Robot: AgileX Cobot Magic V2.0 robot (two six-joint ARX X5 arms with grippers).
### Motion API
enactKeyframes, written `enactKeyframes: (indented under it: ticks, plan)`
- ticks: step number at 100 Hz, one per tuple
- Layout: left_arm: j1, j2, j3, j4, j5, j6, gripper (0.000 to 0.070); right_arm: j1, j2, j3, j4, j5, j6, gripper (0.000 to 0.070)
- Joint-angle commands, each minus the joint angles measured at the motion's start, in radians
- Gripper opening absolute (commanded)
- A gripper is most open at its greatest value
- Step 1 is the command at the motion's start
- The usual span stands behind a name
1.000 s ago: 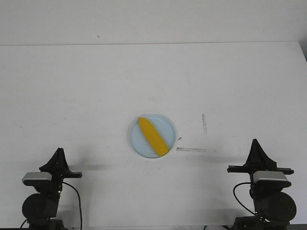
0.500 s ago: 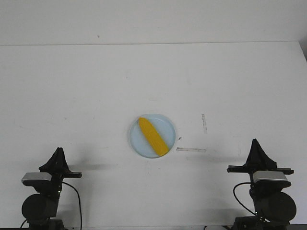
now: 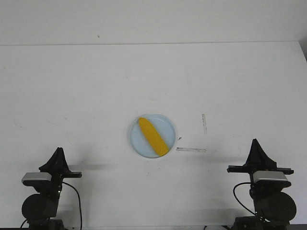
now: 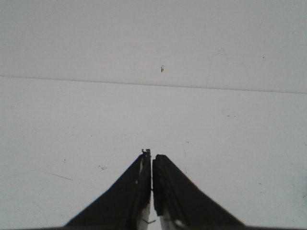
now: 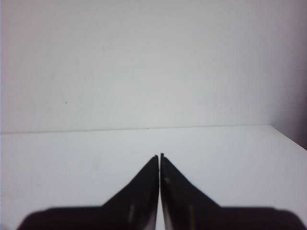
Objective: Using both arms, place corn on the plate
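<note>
Left end effector parked at lower left of the front frame, fingers pressed together, nothing between them. Right end effector parked at lower right, likewise clenched and empty, tips meeting in the wrist view. Yellow corn lying diagonally on pale blue plate near frame centre, narrow end toward upper left. White tabletop beneath, faint tape marks just right of plate.
</note>
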Motion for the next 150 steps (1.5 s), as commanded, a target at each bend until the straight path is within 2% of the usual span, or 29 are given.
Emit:
enactKeyframes:
  ticks: [1,46,59,75,85,96,109,150]
  plan:
    - [0.002,-0.002,-0.021,0.016,-0.001,0.009,0.0001,-0.001,-0.002,0.0,0.01,0.0,-0.002,0.0002]
    - [0.002,-0.002,-0.021,0.015,-0.001,0.009,0.0001,-0.003,-0.058,-0.045,-0.037,-0.006,-0.009,0.0002]
    - [0.002,-0.002,-0.021,0.016,-0.001,0.009,0.0001,-0.004,-0.119,-0.131,0.013,-0.032,-0.005,0.0002]
    - [0.002,-0.002,-0.021,0.015,-0.001,0.009,0.0001,-0.01,-0.117,-0.19,0.026,-0.109,-0.005,0.0002]
    - [0.002,-0.002,-0.021,0.016,-0.001,0.009,0.0001,-0.01,-0.117,-0.241,0.066,-0.107,-0.005,0.0002]
    - [0.002,-0.002,-0.021,0.016,-0.001,0.009,0.0001,-0.01,-0.117,-0.318,0.177,-0.107,-0.003,0.0002]
    - [0.002,-0.002,-0.021,0.016,-0.001,0.009,0.0001,-0.01,-0.117,-0.315,0.138,-0.106,-0.004,0.0002]
    - [0.002,-0.002,-0.021,0.016,-0.001,0.009,0.0001,-0.01,-0.117,-0.315,0.139,-0.106,-0.005,0.0002]
